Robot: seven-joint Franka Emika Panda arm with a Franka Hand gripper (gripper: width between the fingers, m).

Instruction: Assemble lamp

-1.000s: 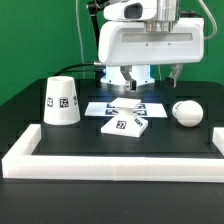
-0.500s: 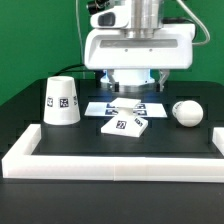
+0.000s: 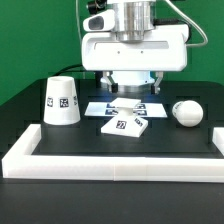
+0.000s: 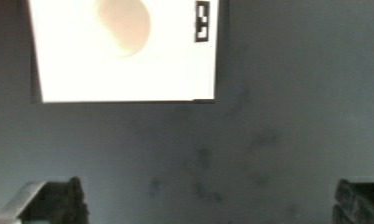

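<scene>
In the exterior view the tapered white shade (image 3: 62,102) stands at the left, the small waisted base (image 3: 124,123) stands in the middle, and the round bulb (image 3: 186,112) rests at the right. My gripper (image 3: 131,84) hangs above the table just behind the base, its large white body over the middle. In the wrist view a bright white shape with a round hollow and an edge tag, seemingly the base (image 4: 122,55), lies ahead of the gripper (image 4: 205,205). The two dark fingertips (image 4: 51,204) stand far apart with only dark table between them. The gripper is open and empty.
The marker board (image 3: 150,105) lies flat behind the base, under the gripper. A long white border rail (image 3: 110,161) runs along the front and up both sides (image 3: 214,140). A green wall stands behind the black table (image 3: 90,140).
The gripper has moved toward the exterior view's left, from above the bulb's side to above the middle behind the base. The lamp parts have not moved.
</scene>
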